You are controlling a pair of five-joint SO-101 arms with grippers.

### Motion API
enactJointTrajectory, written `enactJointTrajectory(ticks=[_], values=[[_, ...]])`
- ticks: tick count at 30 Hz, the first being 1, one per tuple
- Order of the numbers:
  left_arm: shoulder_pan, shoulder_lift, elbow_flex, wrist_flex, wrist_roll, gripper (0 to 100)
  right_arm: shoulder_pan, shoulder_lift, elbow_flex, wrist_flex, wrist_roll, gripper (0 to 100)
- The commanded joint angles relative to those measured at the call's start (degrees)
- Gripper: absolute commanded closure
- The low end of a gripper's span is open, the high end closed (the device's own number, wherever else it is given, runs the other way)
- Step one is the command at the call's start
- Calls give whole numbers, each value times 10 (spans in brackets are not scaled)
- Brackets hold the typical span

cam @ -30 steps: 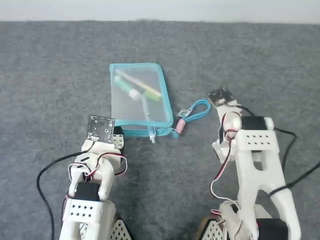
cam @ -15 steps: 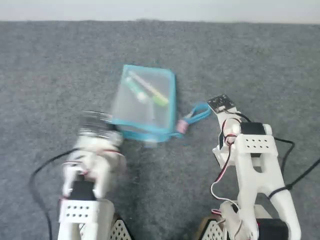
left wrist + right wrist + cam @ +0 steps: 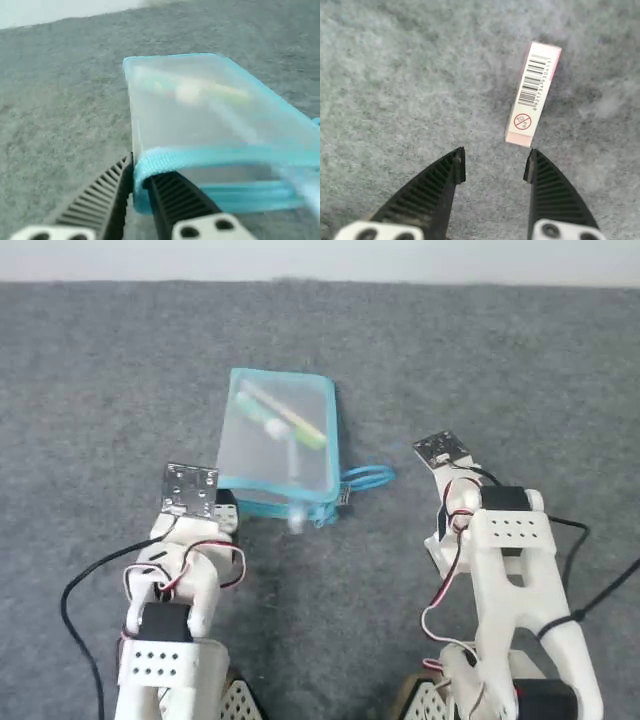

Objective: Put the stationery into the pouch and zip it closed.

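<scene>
Left pincer (image 3: 137, 187) clamped on pouch (image 3: 200, 115) near corner trim, pens (image 3: 200, 92) seen inside | right pincer (image 3: 494, 165) held open, empty, over carpet (image 3: 395, 75), just short of eraser (image 3: 532, 95) | eraser to be straddled across narrow sides, pouch grip kept firm

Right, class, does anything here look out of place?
Yes. A pink eraser lies loose on the carpet just ahead of the open right pincer, outside the pouch, whose near corner the left pincer is clamped on.
</scene>
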Motion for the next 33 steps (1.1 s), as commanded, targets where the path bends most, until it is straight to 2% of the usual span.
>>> enactJointTrajectory(ticks=[1,6,10,11,13,16,17,19,22,24,25,29,30,31,33], values=[[44,6,-24,4,-16,988,0,-24,-2,-7,7,794],[21,5,-23,0,19,988,3,-24,3,-7,7,794],[-124,10,-66,-8,86,988,2,-24,10,-10,7,794],[-134,10,-66,-6,98,988,2,-24,10,-10,7,794],[-75,11,-58,7,61,988,2,-24,11,-8,8,794],[108,5,-36,45,-52,988,0,-24,11,-8,8,794],[129,5,-35,50,-54,988,2,-24,11,-7,8,794],[75,5,-55,43,-5,988,4,-24,11,-6,8,794],[-83,9,-70,11,64,988,4,-24,11,-6,8,794],[-129,10,-69,-1,79,988,0,-24,11,-8,8,794],[-112,11,-68,3,69,988,0,-24,11,-11,8,794],[126,6,-29,47,-84,988,0,-24,10,-8,8,794],[151,5,-26,50,-91,988,2,-24,10,-7,8,794],[144,5,-31,49,-77,988,3,-24,11,-6,8,794],[65,6,-56,36,-5,988,4,-24,11,-6,18,794]])
